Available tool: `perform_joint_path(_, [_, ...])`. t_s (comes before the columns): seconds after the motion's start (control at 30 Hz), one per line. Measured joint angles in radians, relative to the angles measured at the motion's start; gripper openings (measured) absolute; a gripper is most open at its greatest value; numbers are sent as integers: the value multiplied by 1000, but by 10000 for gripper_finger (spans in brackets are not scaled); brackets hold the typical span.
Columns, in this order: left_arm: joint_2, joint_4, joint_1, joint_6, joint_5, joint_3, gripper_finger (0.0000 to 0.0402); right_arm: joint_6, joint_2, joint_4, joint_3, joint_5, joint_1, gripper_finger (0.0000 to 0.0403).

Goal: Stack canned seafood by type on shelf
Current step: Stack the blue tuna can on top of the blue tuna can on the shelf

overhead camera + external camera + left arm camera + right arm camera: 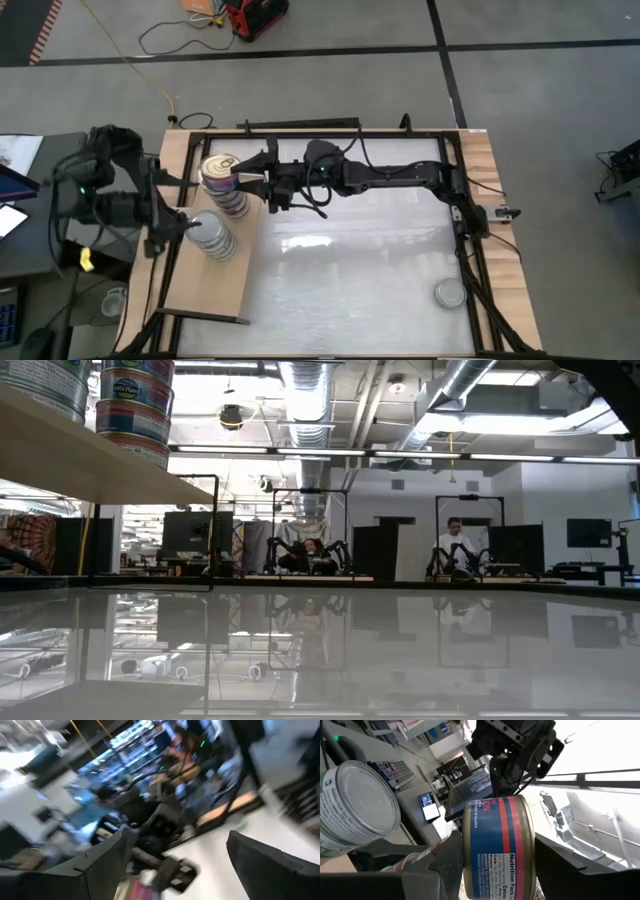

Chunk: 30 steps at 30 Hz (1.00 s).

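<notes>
Reaching across the worktop (350, 270), the right hand (495, 870) is clamped on a blue-and-red labelled tin (497, 847), held at the gold-topped stack (222, 180) on the wooden shelf (205, 285); beside it stands the silver-topped stack (212, 235); the left hand (185, 225) sits just beside that stack, fingers spread apart, holding nothing; one lone silver-topped tin (450, 293) lies well apart near the worktop's right edge.

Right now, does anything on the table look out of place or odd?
Yes: one silver-topped tin sits alone on the white tabletop, far from the two stacks on the shelf. The right end effector holds a tin at the taller stack.
</notes>
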<state>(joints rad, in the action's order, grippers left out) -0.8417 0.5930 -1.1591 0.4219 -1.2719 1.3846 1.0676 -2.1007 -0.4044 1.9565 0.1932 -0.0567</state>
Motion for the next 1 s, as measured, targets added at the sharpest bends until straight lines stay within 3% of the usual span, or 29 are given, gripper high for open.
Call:
perform_joint_path(0.17, [41,-21,0,-98,32,0,332,39,-15,-7,1,6,-9,229])
perform_joint_path(0.3, [36,-28,0,-105,37,0,332,55,-15,-3,1,101,-26,230])
perform_joint_path(0.57, [30,-30,0,-196,35,0,332,20,-15,-80,1,149,-52,232])
perform_joint_path(0.83, [30,-38,0,-147,-18,0,332,-16,-15,-171,1,250,-79,232])
perform_joint_path(1.0, [30,-74,0,-50,-35,0,332,-14,-15,-176,1,253,-76,232])
